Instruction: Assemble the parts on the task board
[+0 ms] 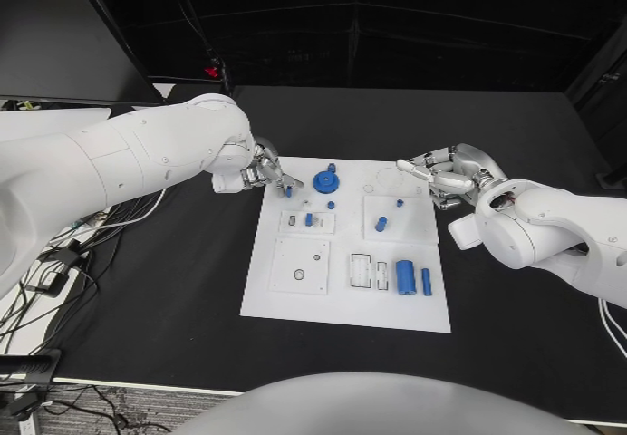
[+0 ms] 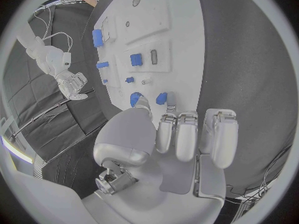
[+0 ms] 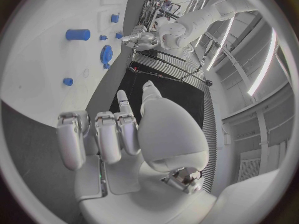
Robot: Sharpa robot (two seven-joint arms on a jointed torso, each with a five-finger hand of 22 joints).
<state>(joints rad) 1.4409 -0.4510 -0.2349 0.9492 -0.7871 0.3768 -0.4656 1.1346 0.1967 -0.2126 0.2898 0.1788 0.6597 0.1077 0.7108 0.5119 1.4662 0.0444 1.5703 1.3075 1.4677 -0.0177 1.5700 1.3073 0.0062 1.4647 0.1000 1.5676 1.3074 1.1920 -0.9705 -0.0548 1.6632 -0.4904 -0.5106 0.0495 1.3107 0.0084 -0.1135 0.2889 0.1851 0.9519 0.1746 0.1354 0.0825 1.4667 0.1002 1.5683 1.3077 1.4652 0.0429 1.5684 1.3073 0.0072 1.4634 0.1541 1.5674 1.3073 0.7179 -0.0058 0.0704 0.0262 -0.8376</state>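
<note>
The left hand point(image 1: 259, 170) sits at the board's point(image 1: 342, 304) far left corner with fingertips down beside a small blue peg point(image 1: 287, 191); whether it pinches the peg I cannot tell, since the fingers hide the contact in both the head and left wrist views. The right hand point(image 1: 444, 174) hovers over the far right corner, fingers loosely curled and apart, holding nothing. A blue gear point(image 1: 325, 185) lies near the far edge, two blue cylinders point(image 1: 405, 275) at the near right; smaller pieces are hard to make out
</note>
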